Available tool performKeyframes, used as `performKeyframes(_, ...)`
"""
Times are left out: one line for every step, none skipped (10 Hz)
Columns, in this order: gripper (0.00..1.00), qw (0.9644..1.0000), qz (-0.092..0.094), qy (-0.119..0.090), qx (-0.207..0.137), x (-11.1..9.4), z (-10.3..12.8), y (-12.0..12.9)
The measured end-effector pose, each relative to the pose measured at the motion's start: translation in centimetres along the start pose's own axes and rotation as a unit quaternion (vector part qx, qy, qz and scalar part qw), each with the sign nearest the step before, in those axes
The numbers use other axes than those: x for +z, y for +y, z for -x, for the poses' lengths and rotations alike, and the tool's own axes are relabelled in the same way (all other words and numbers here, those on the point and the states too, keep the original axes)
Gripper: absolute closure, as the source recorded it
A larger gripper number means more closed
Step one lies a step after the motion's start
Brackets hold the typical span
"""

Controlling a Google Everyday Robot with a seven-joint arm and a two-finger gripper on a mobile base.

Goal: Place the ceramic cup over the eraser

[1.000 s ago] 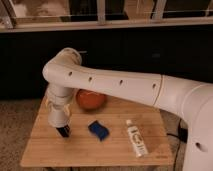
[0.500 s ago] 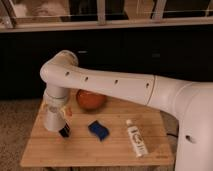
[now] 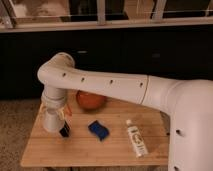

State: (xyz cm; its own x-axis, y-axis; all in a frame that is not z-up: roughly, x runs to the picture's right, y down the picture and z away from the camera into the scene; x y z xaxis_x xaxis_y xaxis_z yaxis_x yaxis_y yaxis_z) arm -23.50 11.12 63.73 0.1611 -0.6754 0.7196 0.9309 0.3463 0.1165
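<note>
The hand point(image 3: 52, 115) points down at a slight tilt over the left part of the wooden tabletop point(image 3: 90, 152), at the end of a thick white arm point(image 3: 100, 82) that reaches in from the right and bends down at its elbow. Its dark tip sits high, well above the wood. It does not touch the surface. How far open the hand is cannot be told, and nothing can be seen in its hold.

The ceramic cup point(image 3: 90, 100) is the round, glossy orange thing standing toward the back of the tabletop. It is behind the hand and to its right in the camera view, clearly apart from it. The arm crosses above the cup and hides its upper edge.

The eraser point(image 3: 99, 130), a small blue block, lies flat near the middle of the tabletop. It is in front of the cup, just to the right of the hand, and touches neither. Further right a white bottle point(image 3: 136, 139) lies on its side, well apart from the cup.
</note>
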Motion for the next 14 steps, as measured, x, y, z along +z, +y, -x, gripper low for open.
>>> performKeyframes(0.89,1.0000,0.003,0.002,0.000,0.3,-0.1,-0.1)
performKeyframes(0.89,1.0000,0.007,0.005,0.002,0.5,-0.2,0.0)
performKeyframes(0.89,0.9999,0.013,0.010,0.004,0.6,-0.5,0.2)
performKeyframes(0.89,0.9997,0.018,0.014,0.006,0.7,-0.7,0.3)
performKeyframes(0.89,0.9995,0.025,0.019,0.006,0.8,-0.8,0.4)
performKeyframes(0.89,0.9992,0.032,0.023,0.007,0.8,-0.9,0.5)
performKeyframes(0.89,0.9989,0.037,0.027,0.010,0.8,-1.1,0.7)
performKeyframes(0.89,0.9987,0.040,0.029,0.012,0.7,-1.2,0.9)
performKeyframes(0.89,0.9985,0.043,0.031,0.013,0.7,-1.2,0.9)
performKeyframes(0.89,0.9982,0.049,0.032,0.014,0.7,-1.2,1.0)
performKeyframes(0.89,0.9979,0.054,0.033,0.016,0.8,-1.2,1.2)
performKeyframes(0.89,0.9976,0.058,0.034,0.017,0.8,-1.2,1.3)
performKeyframes(0.89,0.9973,0.062,0.035,0.018,0.9,-1.3,1.4)
performKeyframes(0.88,0.9972,0.065,0.034,0.017,1.0,-1.2,1.5)
